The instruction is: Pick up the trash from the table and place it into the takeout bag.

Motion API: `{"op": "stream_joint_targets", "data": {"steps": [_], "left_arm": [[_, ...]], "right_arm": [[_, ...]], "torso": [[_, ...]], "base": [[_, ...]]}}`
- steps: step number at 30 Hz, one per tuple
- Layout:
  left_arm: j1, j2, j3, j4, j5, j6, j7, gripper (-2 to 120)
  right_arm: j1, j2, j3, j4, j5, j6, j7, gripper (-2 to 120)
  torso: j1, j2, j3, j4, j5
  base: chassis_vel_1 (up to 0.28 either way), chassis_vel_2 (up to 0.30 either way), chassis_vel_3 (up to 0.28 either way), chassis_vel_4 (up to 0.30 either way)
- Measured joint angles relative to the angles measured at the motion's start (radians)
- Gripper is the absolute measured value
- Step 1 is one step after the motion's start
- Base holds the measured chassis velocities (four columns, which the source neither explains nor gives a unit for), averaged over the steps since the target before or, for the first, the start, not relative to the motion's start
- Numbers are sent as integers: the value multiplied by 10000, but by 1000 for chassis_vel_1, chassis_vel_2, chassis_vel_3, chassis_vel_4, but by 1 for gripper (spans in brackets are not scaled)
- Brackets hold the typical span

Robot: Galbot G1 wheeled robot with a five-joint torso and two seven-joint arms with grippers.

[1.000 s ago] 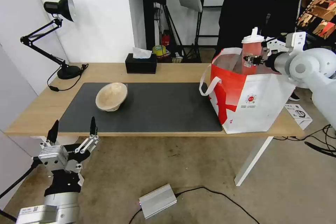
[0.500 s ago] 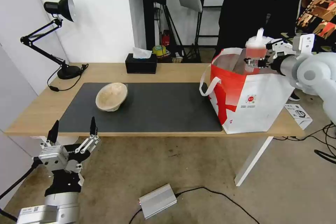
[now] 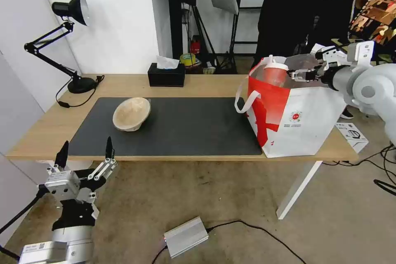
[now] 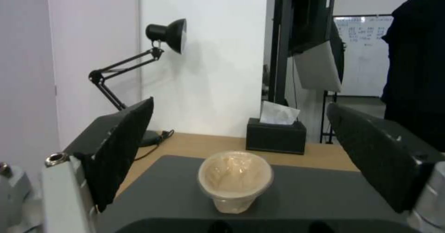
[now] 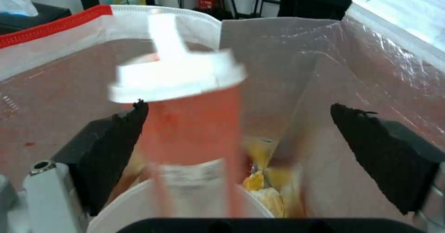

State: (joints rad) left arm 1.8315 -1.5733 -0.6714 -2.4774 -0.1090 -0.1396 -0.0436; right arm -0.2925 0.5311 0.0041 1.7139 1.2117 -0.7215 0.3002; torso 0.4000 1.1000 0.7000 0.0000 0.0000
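Observation:
The red drink cup (image 3: pixel 275 75) with its white lid stands inside the takeout bag (image 3: pixel 305 119) on the right end of the table (image 3: pixel 206 84), its top above the rim. My right gripper (image 3: pixel 300 75) hovers over the bag's mouth, open and just right of the cup. In the right wrist view the cup (image 5: pixel 190 121) is blurred between the spread fingers, above the white bowl (image 5: pixel 259 194) with orange scraps. The beige pulp bowl (image 3: pixel 131 113) stands upright on the dark mat (image 3: pixel 194 128). My left gripper (image 3: pixel 87 143) waits open just in front of the table's front edge, facing the bowl (image 4: pixel 235 179).
A black desk lamp (image 3: pixel 68 8) and a black tissue box (image 3: pixel 166 75) stand along the table's back. A small white box (image 3: pixel 352 134) sits beside the bag's right end. A silver box (image 3: pixel 185 236) and cables lie on the floor.
My right gripper moved slightly right over the bag, opened and let go of the red cup, which dropped into the bag. The left arm stayed still.

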Motion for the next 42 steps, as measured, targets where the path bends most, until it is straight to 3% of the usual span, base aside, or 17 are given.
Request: {"op": "stream_joint_targets", "data": {"steps": [12, 26, 33, 42], "left_arm": [[-14, 17, -81, -15, -79, 15, 2, 100], [24, 31, -114, -118, -81, 53, 6, 100], [37, 109, -120, -157, -57, 85, -10, 100], [73, 218, -92, -207, 4, 245, -50, 100]], "right_arm": [[53, 30, 117, 310, -6, 7, 121, 100], [6, -74, 818, 2526, 687, 74, 1010, 100], [-1037, 319, 1334, 3986, 570, 1278, 1356, 100], [-4422, 1075, 2250, 5251, -2398, 3566, 531, 100]], "torso": [[0, 0, 0, 0, 0], [0, 1, 0, -1, -2], [-1, 0, 0, 1, -2], [0, 1, 1, 0, -1]], "base": [[0, 0, 0, 0], [0, 0, 0, 0], [0, 0, 0, 0], [0, 0, 0, 0]]}}
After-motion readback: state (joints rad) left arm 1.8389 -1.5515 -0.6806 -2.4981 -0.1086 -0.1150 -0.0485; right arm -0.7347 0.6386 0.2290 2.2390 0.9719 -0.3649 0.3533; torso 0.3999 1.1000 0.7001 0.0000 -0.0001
